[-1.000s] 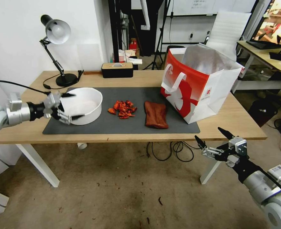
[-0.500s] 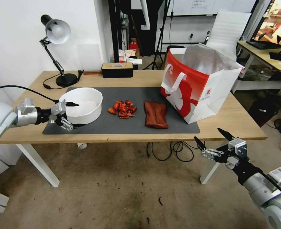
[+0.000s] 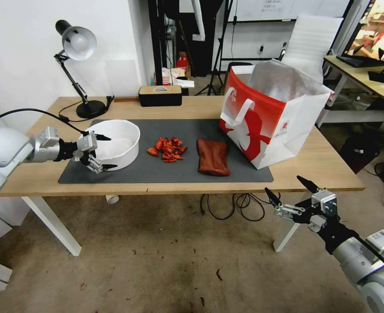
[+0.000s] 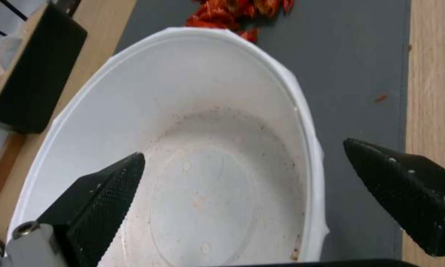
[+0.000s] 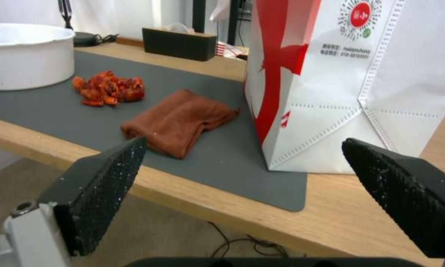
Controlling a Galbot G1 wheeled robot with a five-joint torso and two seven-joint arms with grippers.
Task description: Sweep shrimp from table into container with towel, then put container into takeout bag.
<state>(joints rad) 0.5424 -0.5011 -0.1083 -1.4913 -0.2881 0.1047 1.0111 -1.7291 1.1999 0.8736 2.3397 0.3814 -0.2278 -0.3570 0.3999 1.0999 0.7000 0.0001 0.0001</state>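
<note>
Item one, nearest you: right gripper (image 3: 292,194), held low in front of the table (image 3: 331,165) edge, fingers spread wide with nothing between them; the towel (image 5: 180,120) lies ahead of its fingertips, well apart, and the takeout bag (image 5: 351,85) stands beyond the finger on the bag's side. Item two: left gripper (image 3: 100,151), fingers apart and empty, straddling the near wall of the container (image 3: 116,143): one finger (image 4: 101,196) sits over the bowl's inside, the other (image 4: 405,189) outside over the dark grey mat (image 3: 166,169); whether either touches the rim you cannot tell. Item three: shrimp (image 3: 168,149), a loose heap on the mat just past the container, between it and the towel. Item four: the takeout bag, upright and open at the far end of the mat, beside the towel. Risks, as judged: a light, empty bowl pinched on one wall may tip or skid into the shrimp and scatter them; a shallow bite on the thin rim could slip. Farthest: desk lamp (image 3: 77,43) and black box (image 3: 160,95).
</note>
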